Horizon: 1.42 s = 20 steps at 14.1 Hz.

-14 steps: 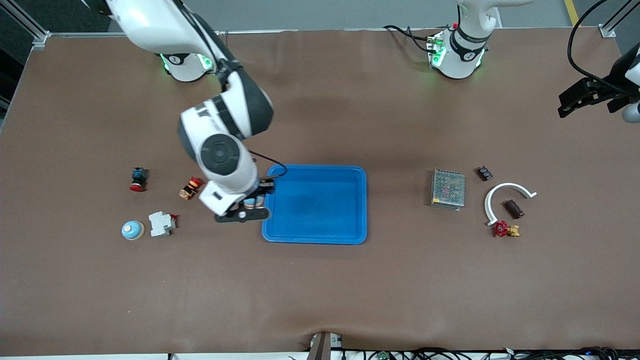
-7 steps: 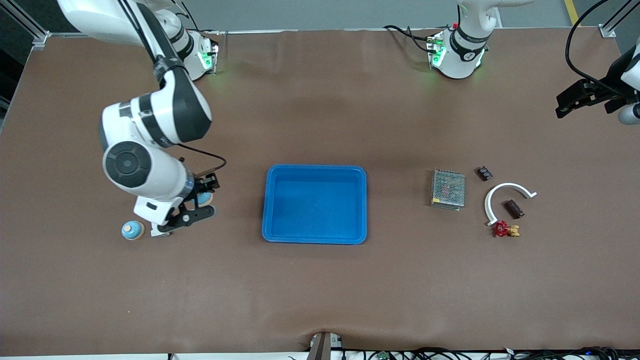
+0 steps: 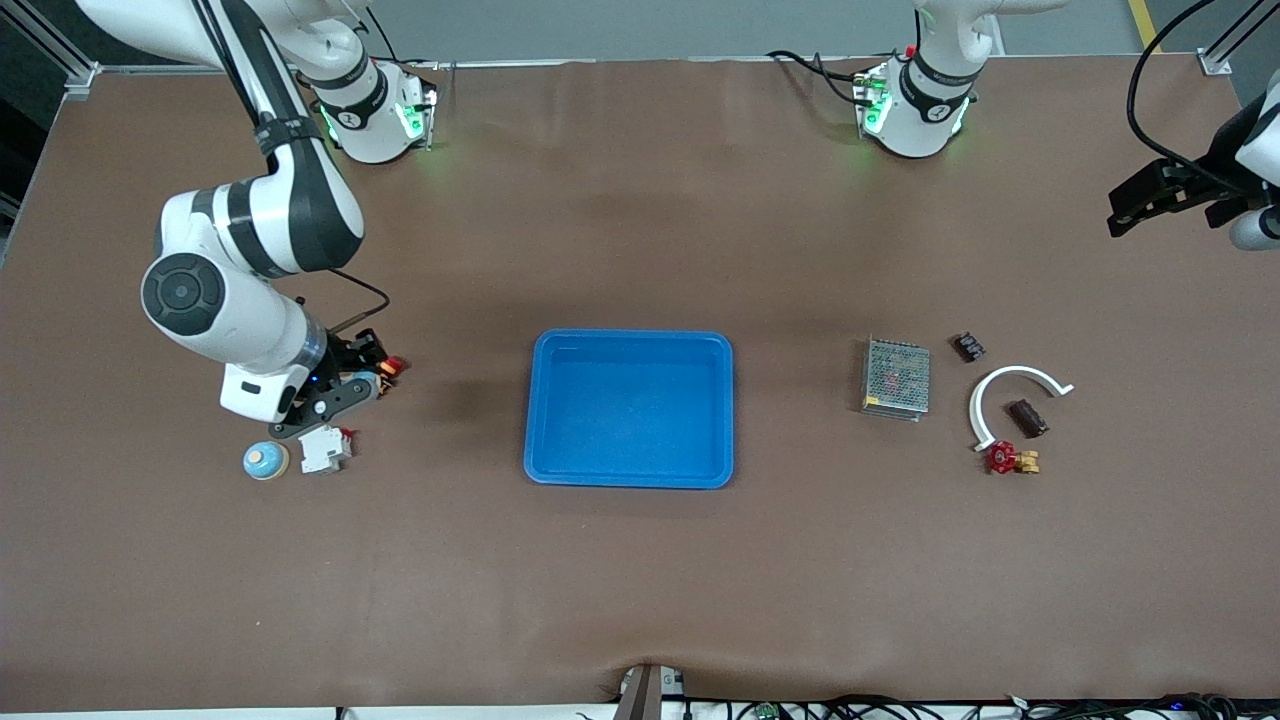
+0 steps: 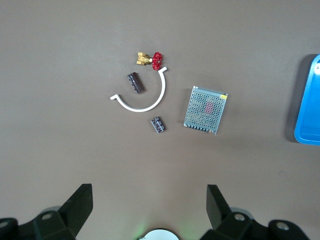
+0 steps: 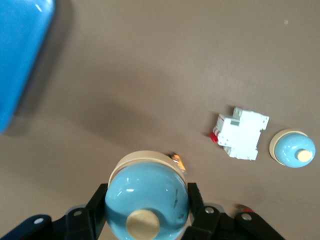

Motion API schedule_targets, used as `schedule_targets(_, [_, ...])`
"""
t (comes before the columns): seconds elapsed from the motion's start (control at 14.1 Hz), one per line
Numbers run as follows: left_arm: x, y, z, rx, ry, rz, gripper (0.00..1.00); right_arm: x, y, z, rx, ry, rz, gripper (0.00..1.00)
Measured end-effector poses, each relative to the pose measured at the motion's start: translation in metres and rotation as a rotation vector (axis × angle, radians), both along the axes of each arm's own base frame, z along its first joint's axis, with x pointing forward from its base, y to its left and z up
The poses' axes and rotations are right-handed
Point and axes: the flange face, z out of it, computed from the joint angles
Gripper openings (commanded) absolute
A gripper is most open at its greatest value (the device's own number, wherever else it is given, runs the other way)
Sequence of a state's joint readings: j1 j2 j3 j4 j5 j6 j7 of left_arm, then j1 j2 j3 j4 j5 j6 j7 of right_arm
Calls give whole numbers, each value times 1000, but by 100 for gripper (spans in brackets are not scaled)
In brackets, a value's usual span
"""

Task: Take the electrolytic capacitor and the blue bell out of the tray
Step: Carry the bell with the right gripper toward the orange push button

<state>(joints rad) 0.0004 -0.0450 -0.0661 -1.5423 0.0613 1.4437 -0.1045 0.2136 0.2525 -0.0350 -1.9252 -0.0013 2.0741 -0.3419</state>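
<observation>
Blue tray mid-table, nothing in it. Right gripper up over the table toward the right arm's end, jaws clamped on a blue bell. A second bell sits beside a white breaker. Capacitor lies inside a white arc near the metal box. Left gripper waits aloft, jaws wide apart, holding nothing.

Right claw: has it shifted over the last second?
Yes. The right claw, shut on a bell, went from the blue tray's edge toward the white breaker.
</observation>
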Motion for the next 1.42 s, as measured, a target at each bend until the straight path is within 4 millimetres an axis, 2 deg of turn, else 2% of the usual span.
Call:
schedule_targets(0.21, [0, -4, 0, 0, -1, -8, 100, -16, -51, -37, 15, 4, 58, 36])
schedule_targets(0.43, [-1, -4, 1, 0, -2, -7, 100, -32, -95, -61, 28, 13, 107, 36])
schedule_targets(0.57, [-1, -4, 1, 0, -2, -8, 100, -41, -112, -74, 31, 10, 112, 36])
schedule_targets(1.42, [-1, -5, 2, 0, -4, -9, 100, -87, -105, -128, 32, -28, 129, 36])
